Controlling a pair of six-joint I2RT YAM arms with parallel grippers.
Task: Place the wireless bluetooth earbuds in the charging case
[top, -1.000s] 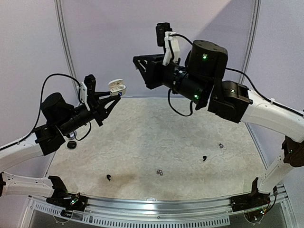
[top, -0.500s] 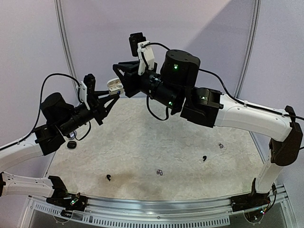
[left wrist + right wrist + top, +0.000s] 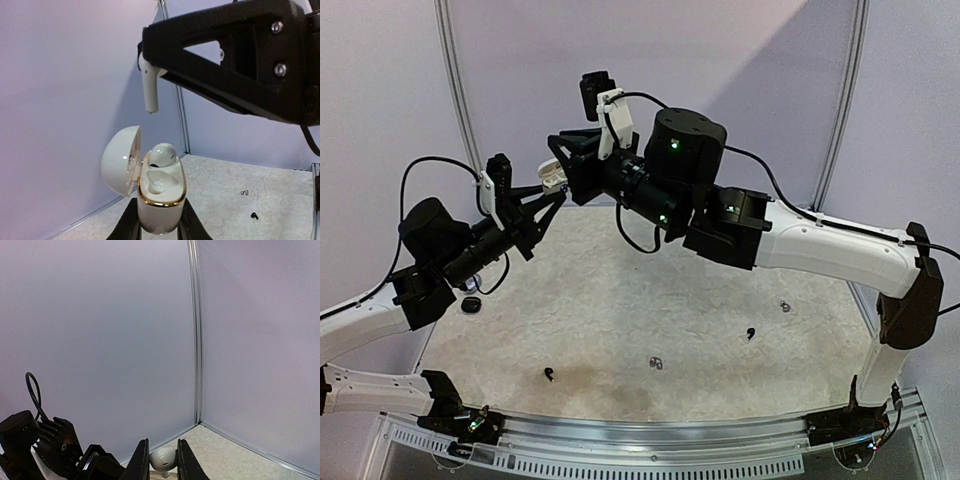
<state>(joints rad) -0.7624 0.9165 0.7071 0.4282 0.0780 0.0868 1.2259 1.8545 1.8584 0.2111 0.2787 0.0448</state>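
The open charging case (image 3: 159,200) is clamped upright between the narrowly closed fingers of the left tool (image 3: 160,227), with a seated earbud (image 3: 161,155) inside. A second white earbud (image 3: 149,85) is pinched stem-down in the right tool (image 3: 161,464), just above the case and not touching it.

lab booth, plain partition walls (image 3: 520,80)

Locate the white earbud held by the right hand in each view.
Top external: cannot be made out, at the right hand.
Left wrist: white earbud, upper centre, stem down above the open charging case.
Right wrist: white earbud bottom centre, pinched by the right hand.
Shared landmark: the right hand.
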